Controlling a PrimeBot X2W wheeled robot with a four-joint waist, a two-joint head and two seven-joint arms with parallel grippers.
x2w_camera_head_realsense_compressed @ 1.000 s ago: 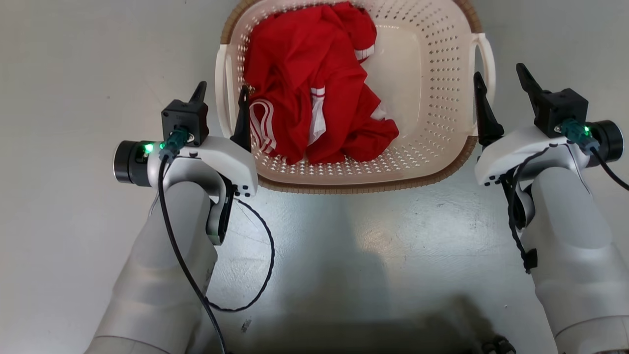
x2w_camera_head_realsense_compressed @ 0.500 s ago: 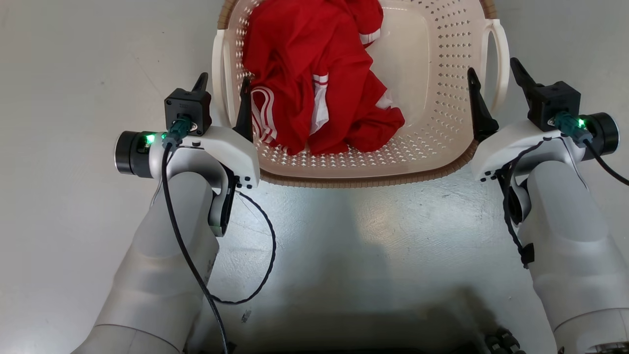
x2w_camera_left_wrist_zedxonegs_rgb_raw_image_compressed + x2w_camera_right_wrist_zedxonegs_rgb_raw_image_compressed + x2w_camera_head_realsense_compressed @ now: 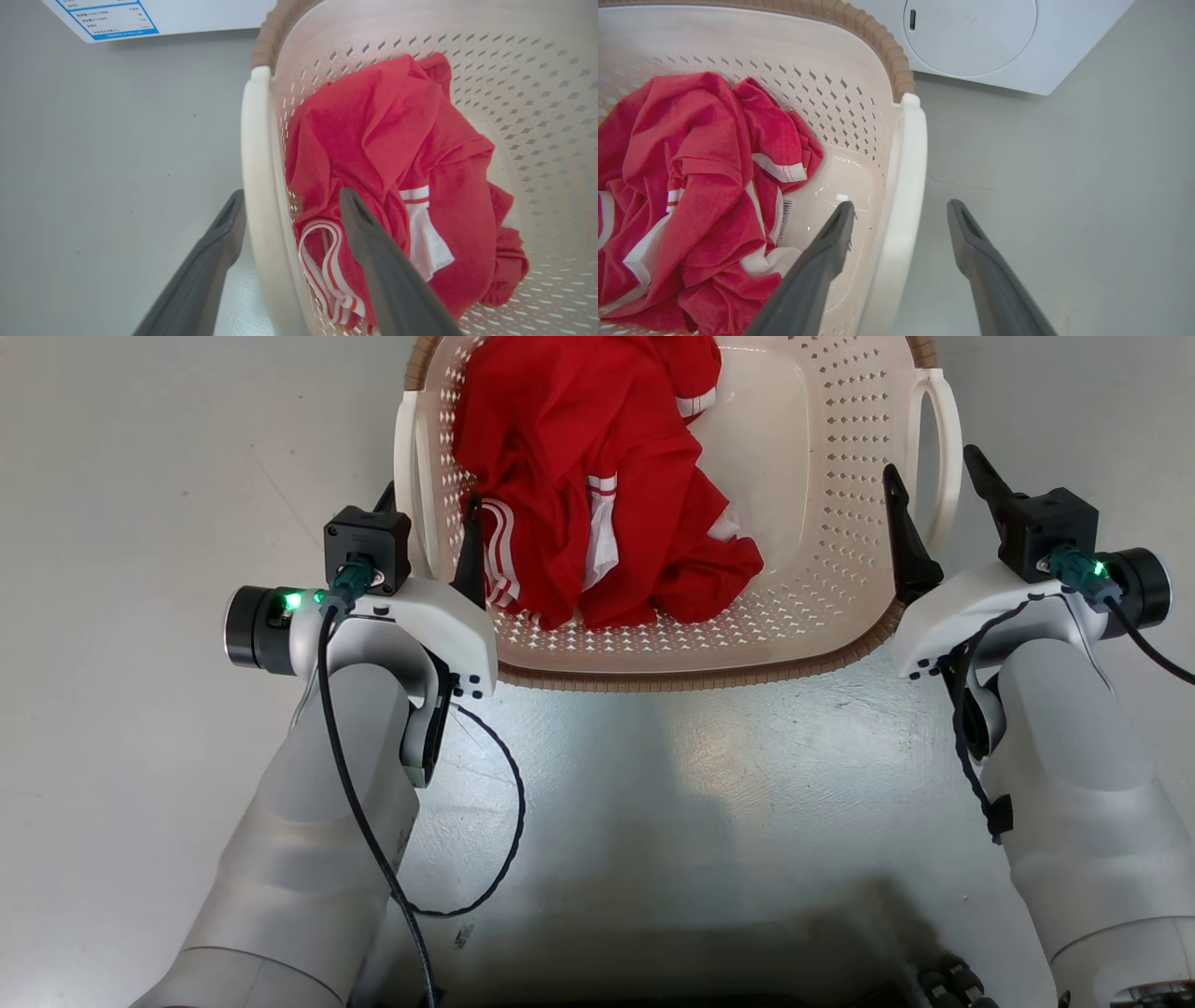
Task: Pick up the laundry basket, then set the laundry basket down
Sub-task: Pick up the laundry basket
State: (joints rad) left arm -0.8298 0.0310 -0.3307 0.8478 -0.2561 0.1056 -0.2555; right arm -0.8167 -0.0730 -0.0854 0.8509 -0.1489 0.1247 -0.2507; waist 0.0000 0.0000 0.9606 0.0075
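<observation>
The laundry basket (image 3: 840, 523) is cream-white and perforated with a brown rim, and it stands on the grey floor ahead of me. A red garment (image 3: 597, 495) with white stripes lies inside. My left gripper (image 3: 429, 495) is open and straddles the left handle (image 3: 406, 476), one finger outside and one inside the basket. In the left wrist view the left gripper (image 3: 292, 195) has the white handle (image 3: 257, 186) between its fingers. My right gripper (image 3: 929, 462) is open astride the right handle (image 3: 945, 448). In the right wrist view the right gripper (image 3: 901, 204) likewise stands over the handle (image 3: 906, 177).
A white washing machine (image 3: 971, 37) stands beyond the basket on its right side. A white panel with a blue label (image 3: 112, 18) is past the left side. A black cable (image 3: 504, 821) loops by my left forearm. Bare grey floor (image 3: 700, 756) lies between my arms.
The whole head picture has shifted: the basket sits higher and looks larger. Both grippers stay open and have come down slightly around the handles.
</observation>
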